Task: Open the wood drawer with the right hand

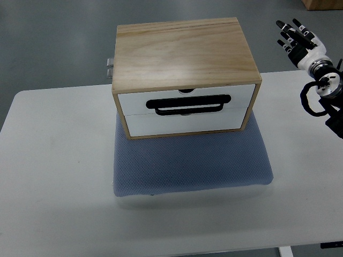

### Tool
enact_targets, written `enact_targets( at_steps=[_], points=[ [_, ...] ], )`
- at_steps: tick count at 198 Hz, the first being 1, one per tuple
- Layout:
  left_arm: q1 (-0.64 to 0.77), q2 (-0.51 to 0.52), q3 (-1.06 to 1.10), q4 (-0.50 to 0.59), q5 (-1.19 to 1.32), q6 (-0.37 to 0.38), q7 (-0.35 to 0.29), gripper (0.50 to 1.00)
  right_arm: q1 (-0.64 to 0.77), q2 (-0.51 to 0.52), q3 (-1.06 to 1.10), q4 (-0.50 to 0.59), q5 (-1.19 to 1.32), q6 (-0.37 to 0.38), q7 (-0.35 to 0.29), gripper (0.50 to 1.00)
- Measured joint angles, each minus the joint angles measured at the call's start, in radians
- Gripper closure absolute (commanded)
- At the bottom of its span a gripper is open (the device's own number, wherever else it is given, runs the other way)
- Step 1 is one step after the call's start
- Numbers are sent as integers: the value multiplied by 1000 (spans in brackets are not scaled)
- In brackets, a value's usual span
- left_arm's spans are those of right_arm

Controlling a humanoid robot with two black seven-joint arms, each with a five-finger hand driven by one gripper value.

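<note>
A light wooden box [182, 48] with two white drawer fronts stands on a blue-grey cushion [190, 163] on the white table [53, 176]. The upper drawer has a black bar handle [188, 105] above the seam between the fronts; both drawers look shut. My right hand [297, 38] is raised at the far right, well apart from the box, above the table's back right edge. Its fingers are spread and hold nothing. The left arm is out of view.
A small metal hinge or latch [109, 67] sticks out at the box's back left. Grey floor lies beyond the table. A brown box corner [321, 4] shows at the top right. The table's front edge runs along the bottom.
</note>
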Motion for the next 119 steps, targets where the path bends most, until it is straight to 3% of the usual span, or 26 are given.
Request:
enact_targets(
  at_steps=[119],
  points=[
    [0,0,-1,11,-1,3,-8,500,0,-2,-2,0,-1,4,0,556]
  ],
)
